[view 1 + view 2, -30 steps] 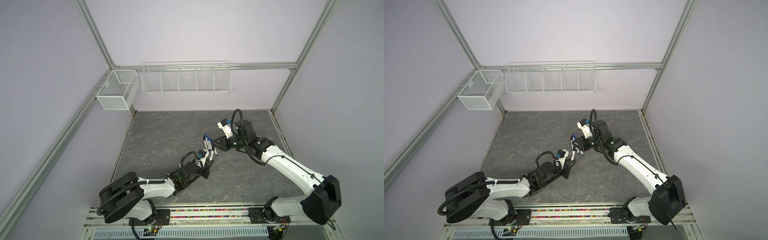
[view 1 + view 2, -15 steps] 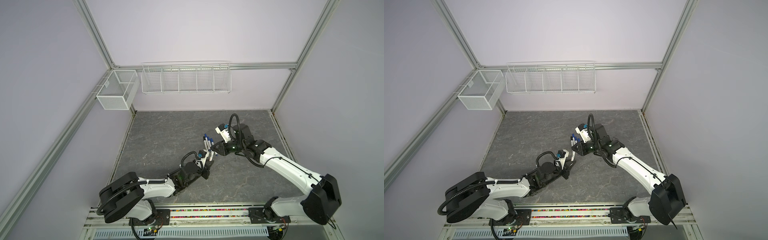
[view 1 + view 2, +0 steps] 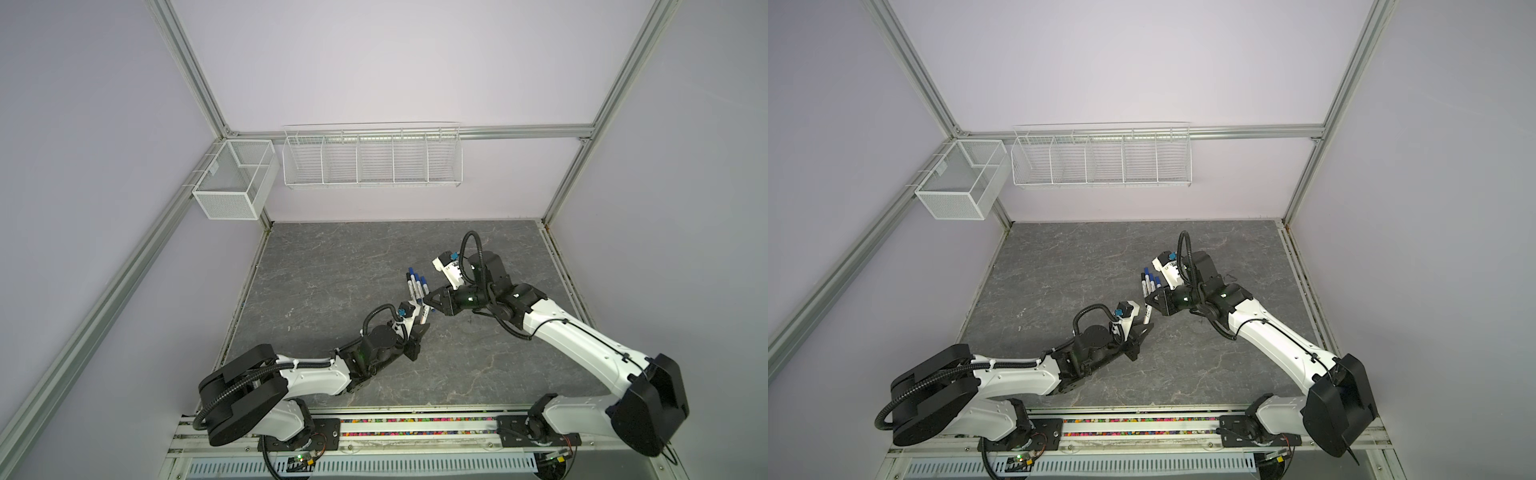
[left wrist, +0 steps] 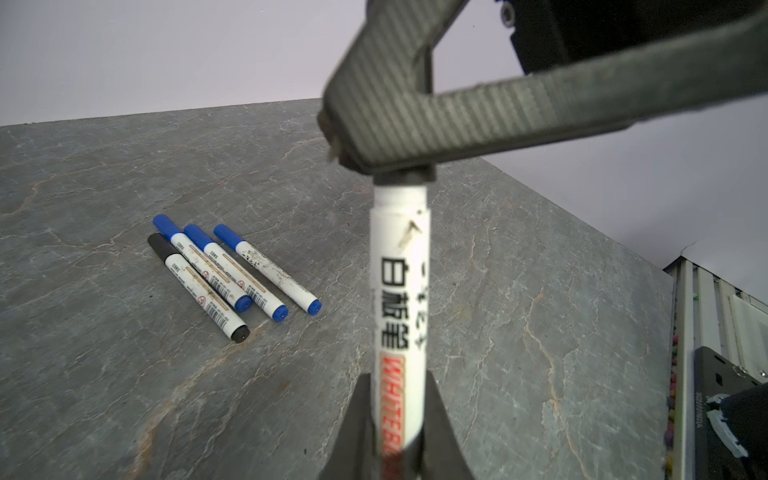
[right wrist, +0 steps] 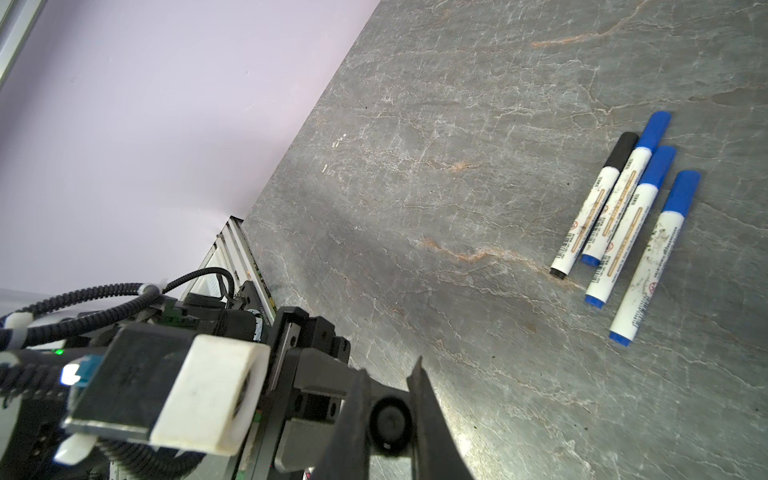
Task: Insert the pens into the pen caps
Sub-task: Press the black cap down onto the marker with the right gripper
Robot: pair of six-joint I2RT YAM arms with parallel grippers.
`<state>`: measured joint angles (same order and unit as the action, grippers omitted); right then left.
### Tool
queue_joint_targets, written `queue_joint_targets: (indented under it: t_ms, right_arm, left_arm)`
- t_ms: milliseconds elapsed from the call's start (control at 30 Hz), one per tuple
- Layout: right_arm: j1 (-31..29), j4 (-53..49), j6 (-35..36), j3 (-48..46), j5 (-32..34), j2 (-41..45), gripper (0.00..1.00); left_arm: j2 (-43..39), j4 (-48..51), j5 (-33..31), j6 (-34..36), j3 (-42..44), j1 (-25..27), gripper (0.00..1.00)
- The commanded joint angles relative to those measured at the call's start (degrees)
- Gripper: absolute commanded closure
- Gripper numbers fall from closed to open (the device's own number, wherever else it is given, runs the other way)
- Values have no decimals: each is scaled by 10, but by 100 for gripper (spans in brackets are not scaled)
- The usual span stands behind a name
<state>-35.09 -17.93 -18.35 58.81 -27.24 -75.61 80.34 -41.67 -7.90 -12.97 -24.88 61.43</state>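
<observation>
At 12 o'clock a 5-bay wire rack (image 3: pixel 372 160) hangs on the lilac wall (image 3: pixel 374 62), with 1 mesh box (image 3: pixel 235 183) at 10 o'clock. On the grey stone table (image 3: pixel 332 257) lie 4 capped pens (image 4: pixel 232 274), 3 blue and 1 black, side by side. My left gripper (image 4: pixel 399 380) clamps 1 pen (image 4: pixel 401 249); my right gripper (image 5: pixel 390 372) pinches the black cap (image 4: pixel 405 178) on its tip.

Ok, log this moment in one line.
left end effector: shut on pen | right end effector: shut on black cap on pen's end | table: four capped pens
</observation>
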Motion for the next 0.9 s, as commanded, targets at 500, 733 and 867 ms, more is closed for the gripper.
queue_joint_targets:
  t_ms: [500,733,867]
  right_arm:
    - [-30,-158,48,-6,-106,-13,93]
    - [-31,-179,50,8,-75,-58,94]
    - [-31,-177,48,15,-56,-70,93]
  left_arm:
    - [-5,-76,-27,-19,1,-3,100]
    - [-4,-114,26,-16,4,-3,100]
    - [-2,-107,42,-9,-4,-3,100]
